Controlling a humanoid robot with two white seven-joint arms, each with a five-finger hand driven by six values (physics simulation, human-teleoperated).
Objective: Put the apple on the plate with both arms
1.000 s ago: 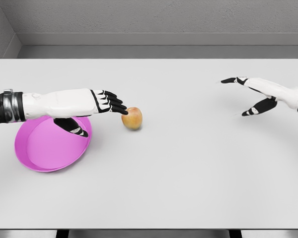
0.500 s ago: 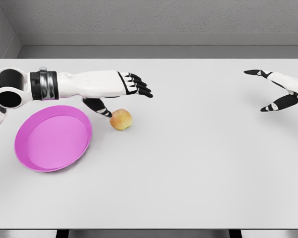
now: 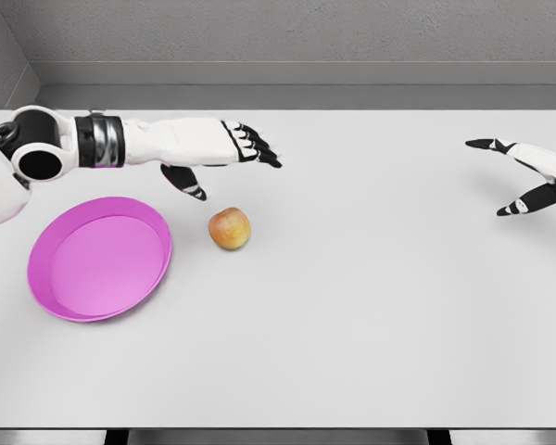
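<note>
A yellow-red apple [image 3: 230, 228] lies on the white table [image 3: 352, 306], just right of the magenta plate [image 3: 100, 257] and apart from its rim. My left hand [image 3: 224, 165] hovers above and behind the apple, fingers spread, thumb pointing down, holding nothing. Far off at the right edge my right hand [image 3: 514, 176] is open too, with its fingers spread over bare table.
A grey wall runs behind the table's far edge. The left arm's shoulder and black-and-silver wrist cuff [image 3: 97, 142] reach across above the plate.
The left hand rose and pulled back from the apple, which shifted slightly left toward the plate over the second. The right hand drew further toward the right edge.
</note>
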